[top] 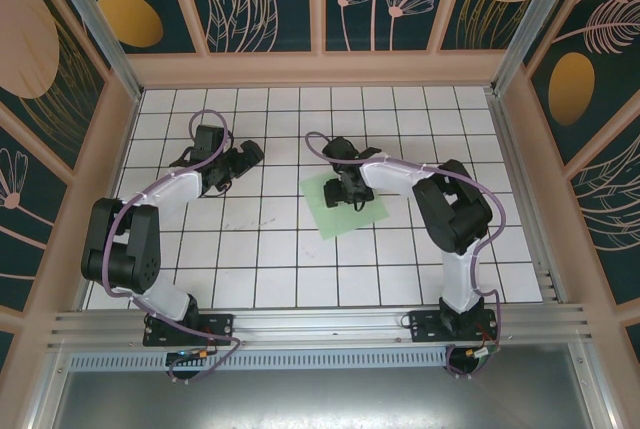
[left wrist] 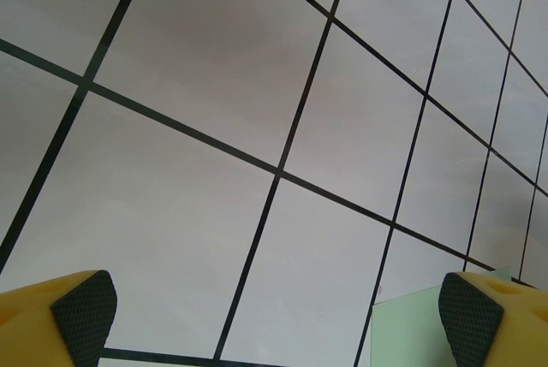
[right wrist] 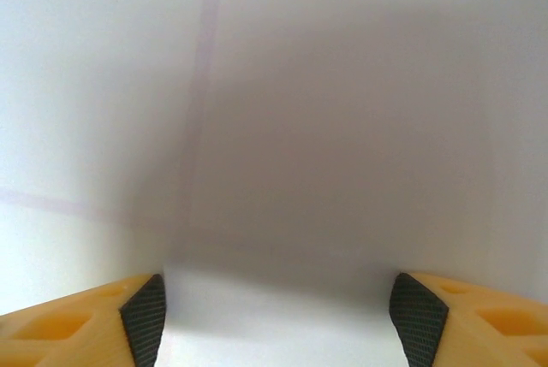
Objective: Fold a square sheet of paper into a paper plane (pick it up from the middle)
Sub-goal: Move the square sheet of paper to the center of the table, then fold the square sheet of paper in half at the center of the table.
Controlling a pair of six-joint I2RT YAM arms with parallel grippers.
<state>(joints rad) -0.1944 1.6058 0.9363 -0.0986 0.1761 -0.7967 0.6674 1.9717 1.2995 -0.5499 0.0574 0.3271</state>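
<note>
Square sheet of paper (top: 328,215): looks thin, likely light and floppy; pinch its middle softly.
Left gripper (top: 243,157): wide open, empty.
Right gripper (top: 350,192): open above it, empty.

The right hand (right wrist: 281,320) hangs close over the pale sheet of paper (right wrist: 385,33). Its two yellow fingers (right wrist: 51,326) are spread wide apart, with the black pads (right wrist: 417,311) facing inward. Faint grid lines (right wrist: 204,50) show through the sheet, and a soft shadow (right wrist: 334,153) darkens its middle.
</note>
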